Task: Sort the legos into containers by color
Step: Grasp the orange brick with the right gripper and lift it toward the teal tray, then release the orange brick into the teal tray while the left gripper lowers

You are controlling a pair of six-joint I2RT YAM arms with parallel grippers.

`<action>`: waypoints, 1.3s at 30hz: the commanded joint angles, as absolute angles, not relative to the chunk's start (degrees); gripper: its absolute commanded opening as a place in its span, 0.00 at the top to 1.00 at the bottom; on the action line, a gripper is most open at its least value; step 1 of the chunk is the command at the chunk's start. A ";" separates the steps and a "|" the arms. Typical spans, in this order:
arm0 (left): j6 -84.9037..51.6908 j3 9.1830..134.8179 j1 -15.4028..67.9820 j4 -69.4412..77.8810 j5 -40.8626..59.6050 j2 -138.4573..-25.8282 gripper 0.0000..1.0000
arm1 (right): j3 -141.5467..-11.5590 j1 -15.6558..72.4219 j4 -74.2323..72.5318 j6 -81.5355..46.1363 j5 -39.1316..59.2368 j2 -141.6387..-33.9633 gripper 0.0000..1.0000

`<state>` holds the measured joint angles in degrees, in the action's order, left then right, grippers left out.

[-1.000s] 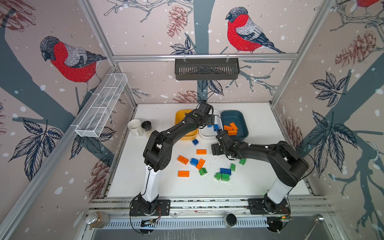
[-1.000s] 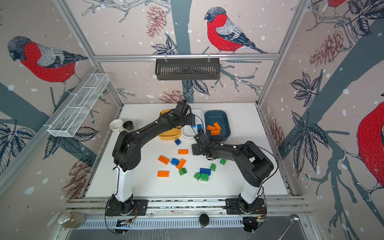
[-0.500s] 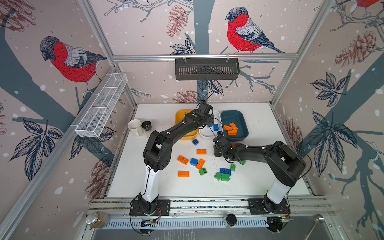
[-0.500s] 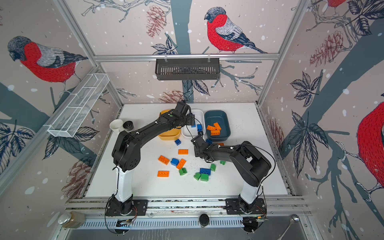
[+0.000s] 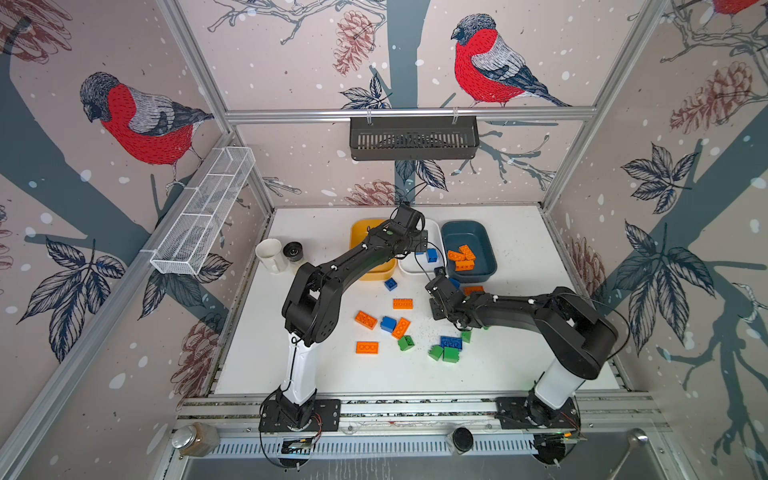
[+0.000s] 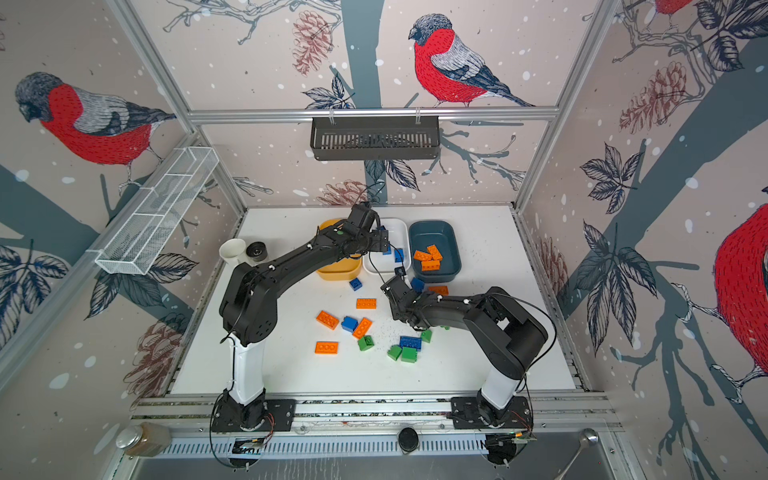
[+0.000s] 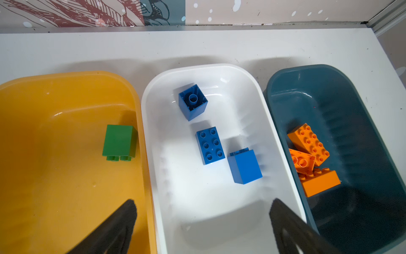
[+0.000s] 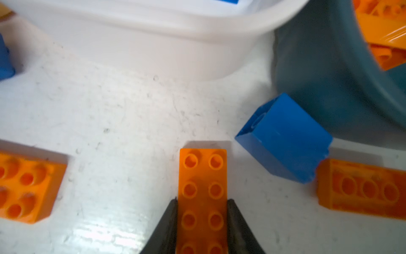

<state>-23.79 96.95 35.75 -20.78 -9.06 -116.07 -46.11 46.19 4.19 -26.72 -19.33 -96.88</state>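
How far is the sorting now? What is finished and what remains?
Done: one green brick lies in the yellow tub, three blue bricks in the white tub, three orange bricks in the teal tub. In hand: the right gripper has its fingers shut on another orange brick; the left gripper hangs open over the white tub. Left: about a dozen loose bricks of all three colours on the table.

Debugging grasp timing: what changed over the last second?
The right gripper closed on an orange lego near the white tub; a second ago its jaws stood open. It also moved a little toward the front of the table. Unchanged: the left gripper hangs open above the white tub, and the loose legos lie where they were.
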 commanded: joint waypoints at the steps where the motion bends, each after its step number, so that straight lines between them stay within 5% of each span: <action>1: -23.38 96.12 35.68 -16.88 -8.14 -114.93 0.03 | -45.15 46.41 5.67 -23.72 -17.85 -95.03 0.67; 17: -23.46 94.71 35.68 -15.64 -8.40 -113.03 0.03 | -38.94 45.06 -1.67 -18.74 -18.25 -81.45 0.69; 26: -23.74 92.65 35.68 -12.83 -4.02 -111.75 0.03 | -35.52 35.34 -16.07 -18.45 -15.15 -74.96 0.69; 39: -22.51 85.37 36.11 -4.15 6.36 -108.53 0.03 | -52.38 17.59 -10.53 -20.63 -5.98 -92.42 0.67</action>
